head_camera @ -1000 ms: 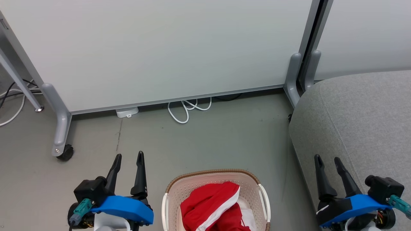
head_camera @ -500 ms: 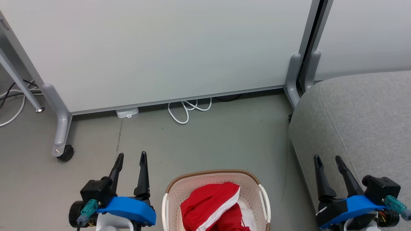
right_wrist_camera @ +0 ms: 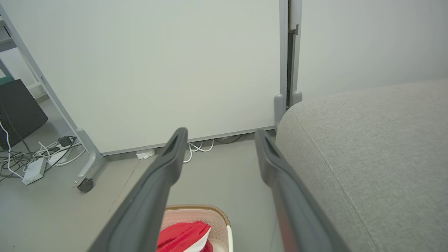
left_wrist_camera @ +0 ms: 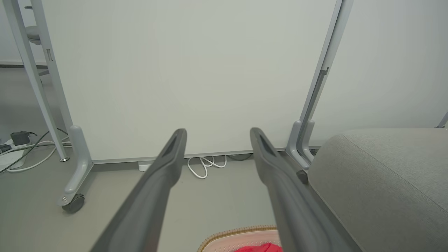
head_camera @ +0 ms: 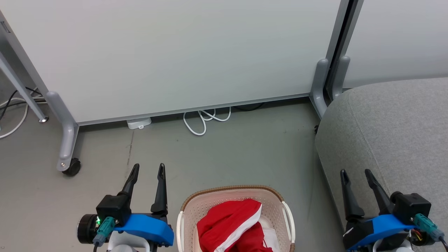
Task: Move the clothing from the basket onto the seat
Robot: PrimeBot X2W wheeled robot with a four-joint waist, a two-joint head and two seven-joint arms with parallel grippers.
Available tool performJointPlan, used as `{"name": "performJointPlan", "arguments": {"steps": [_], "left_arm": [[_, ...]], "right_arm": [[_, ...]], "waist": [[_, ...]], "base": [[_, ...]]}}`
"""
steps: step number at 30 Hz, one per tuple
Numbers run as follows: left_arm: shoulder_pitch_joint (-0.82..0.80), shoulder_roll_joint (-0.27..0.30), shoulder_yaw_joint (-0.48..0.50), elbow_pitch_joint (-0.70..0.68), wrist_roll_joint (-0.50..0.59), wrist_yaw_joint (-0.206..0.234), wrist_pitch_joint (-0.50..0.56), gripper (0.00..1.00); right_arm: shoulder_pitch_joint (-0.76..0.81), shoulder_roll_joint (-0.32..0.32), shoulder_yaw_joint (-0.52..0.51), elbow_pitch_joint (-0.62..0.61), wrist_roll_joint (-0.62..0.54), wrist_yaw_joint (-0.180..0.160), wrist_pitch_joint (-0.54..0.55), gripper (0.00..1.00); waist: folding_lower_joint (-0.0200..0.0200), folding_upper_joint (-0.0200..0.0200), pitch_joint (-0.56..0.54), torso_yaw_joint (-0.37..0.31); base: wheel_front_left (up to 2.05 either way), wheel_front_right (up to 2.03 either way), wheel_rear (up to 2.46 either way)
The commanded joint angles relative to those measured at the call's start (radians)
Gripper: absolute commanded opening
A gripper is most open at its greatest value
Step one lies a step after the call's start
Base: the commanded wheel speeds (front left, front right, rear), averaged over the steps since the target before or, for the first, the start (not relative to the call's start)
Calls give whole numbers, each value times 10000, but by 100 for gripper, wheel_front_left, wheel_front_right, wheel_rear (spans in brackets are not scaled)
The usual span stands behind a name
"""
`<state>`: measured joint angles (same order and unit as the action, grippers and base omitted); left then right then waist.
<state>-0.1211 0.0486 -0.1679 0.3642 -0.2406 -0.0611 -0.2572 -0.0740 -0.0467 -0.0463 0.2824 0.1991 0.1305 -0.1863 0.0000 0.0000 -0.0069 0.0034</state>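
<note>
Red clothing [head_camera: 229, 225] with a broad white stripe lies bunched in the cream perforated basket [head_camera: 190, 210], which stands on the floor at the bottom centre. The basket's brown rim [left_wrist_camera: 238, 231] and the red clothing [right_wrist_camera: 182, 236] also peek into both wrist views. The light-grey seat [head_camera: 395, 129] fills the right side. My left gripper [head_camera: 148, 167] is open and empty, just left of the basket. My right gripper [head_camera: 356, 172] is open and empty over the seat's front edge, right of the basket.
A large white partition panel [head_camera: 175, 52] on grey wheeled feet [head_camera: 68, 154] stands behind the basket. White cables [head_camera: 204, 120] and a small white box [head_camera: 139, 122] lie at its base. Grey floor [head_camera: 227, 154] separates basket and panel.
My left gripper has shifted right, closer to the basket. The right gripper has turned a little. Basket and clothing are unmoved.
</note>
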Motion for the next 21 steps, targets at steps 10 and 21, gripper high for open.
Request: {"name": "performJointPlan", "arguments": {"steps": [10, 21], "left_arm": [[-71, 29, 22, 30, 152, 68, -94, 100], [-62, 29, 1, 26, 130, 55, -96, 100]], "right_arm": [[-22, -63, 7, 84, -239, 4, -115, 100], [-17, -63, 31, 12, -196, 4, -155, 100]], "waist": [[0, 0, -4, -43], [0, 0, 83, -51]], "base": [[0, 0, 0], [0, 0, 0]]}}
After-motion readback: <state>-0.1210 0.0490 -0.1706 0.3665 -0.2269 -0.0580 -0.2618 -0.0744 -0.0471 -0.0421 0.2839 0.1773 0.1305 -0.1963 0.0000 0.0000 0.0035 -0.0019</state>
